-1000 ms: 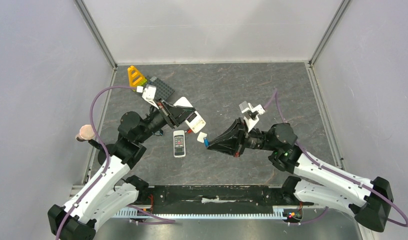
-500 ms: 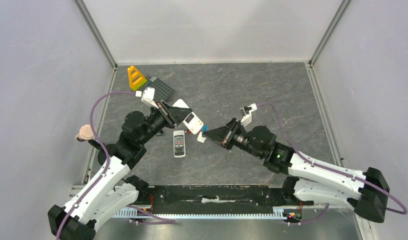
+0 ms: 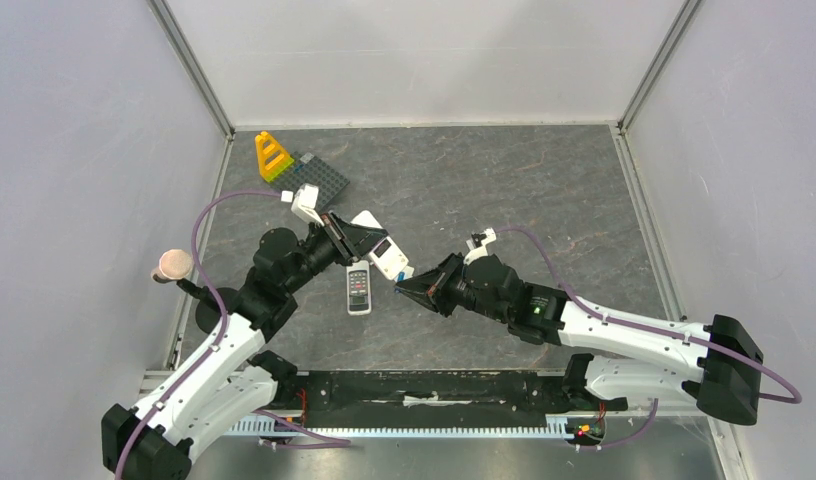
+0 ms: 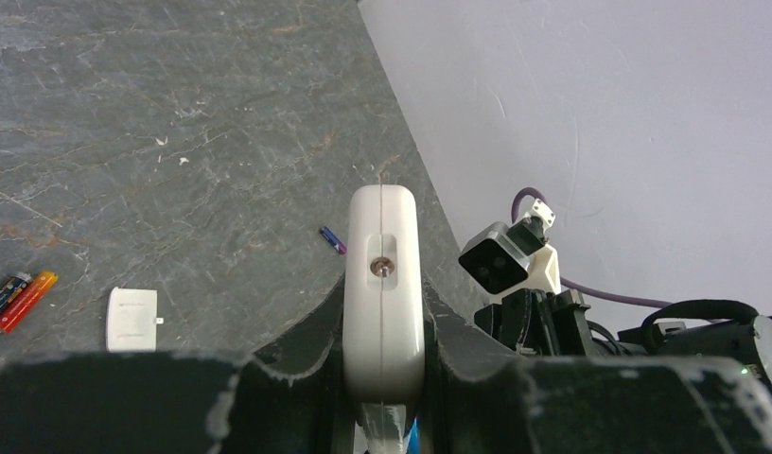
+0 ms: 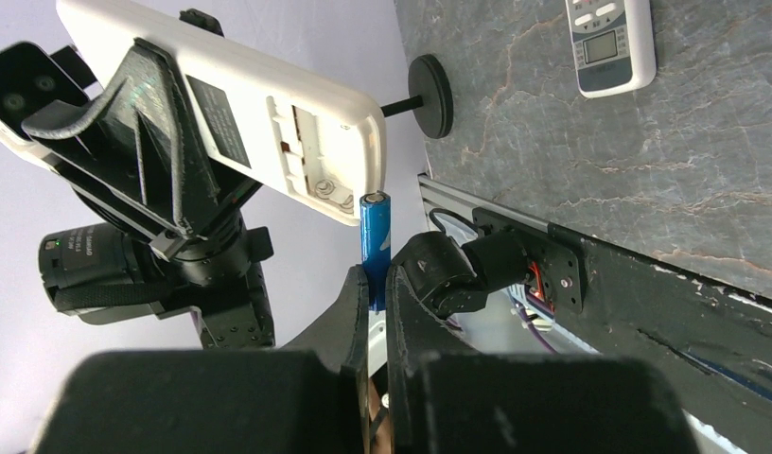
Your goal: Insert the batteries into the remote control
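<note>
The left gripper (image 4: 384,317) was clamped on the white remote control (image 4: 383,274), which was held clear above the worktop (image 3: 504,190) with its open battery compartment (image 5: 302,142) turned towards the right arm. The right gripper (image 5: 377,284) was closed on a blue battery (image 5: 376,236), its tip just beside that compartment's end. Both arms were stretched inward, meeting near the centre. Two more batteries (image 4: 23,296) lay together on the worktop.

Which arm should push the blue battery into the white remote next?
The right. The right claw grips the blue battery, tip almost at the open slot of the remote. The left claw is busy holding that remote.
</note>
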### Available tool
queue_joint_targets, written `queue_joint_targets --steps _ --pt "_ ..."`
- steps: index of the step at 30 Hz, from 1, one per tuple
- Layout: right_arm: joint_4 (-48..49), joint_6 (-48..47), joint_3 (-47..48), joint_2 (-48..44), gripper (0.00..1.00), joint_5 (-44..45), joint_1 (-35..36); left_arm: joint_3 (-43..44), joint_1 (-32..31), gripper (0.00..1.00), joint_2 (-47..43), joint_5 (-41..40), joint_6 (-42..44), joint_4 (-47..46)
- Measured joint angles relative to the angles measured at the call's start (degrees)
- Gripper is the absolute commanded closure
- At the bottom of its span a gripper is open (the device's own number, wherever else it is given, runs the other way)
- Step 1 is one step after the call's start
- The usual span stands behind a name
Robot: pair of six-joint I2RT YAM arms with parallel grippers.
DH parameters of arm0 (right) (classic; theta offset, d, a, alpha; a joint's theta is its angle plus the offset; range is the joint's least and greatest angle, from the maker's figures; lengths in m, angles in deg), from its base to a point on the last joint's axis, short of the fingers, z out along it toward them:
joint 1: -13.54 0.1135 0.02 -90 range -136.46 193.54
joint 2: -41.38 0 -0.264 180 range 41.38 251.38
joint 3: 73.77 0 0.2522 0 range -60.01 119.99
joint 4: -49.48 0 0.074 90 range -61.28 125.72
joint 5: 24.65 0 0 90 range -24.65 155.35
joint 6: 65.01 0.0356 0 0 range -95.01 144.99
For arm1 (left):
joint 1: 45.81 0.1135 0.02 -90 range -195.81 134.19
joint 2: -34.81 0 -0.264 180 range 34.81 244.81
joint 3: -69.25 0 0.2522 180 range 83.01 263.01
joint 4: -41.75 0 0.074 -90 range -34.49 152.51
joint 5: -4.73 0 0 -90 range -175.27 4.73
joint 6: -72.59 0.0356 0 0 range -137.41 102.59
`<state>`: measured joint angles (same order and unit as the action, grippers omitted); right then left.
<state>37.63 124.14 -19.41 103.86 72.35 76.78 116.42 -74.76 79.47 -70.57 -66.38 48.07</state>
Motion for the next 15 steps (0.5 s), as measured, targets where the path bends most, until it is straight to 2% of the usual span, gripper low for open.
queue_joint_targets --steps 15 --pt "-0.55 3.45 1.31 1.70 1.00 2.19 0.96 -1.53 0.00 0.98 -1.75 0.33 3.32 -0.79"
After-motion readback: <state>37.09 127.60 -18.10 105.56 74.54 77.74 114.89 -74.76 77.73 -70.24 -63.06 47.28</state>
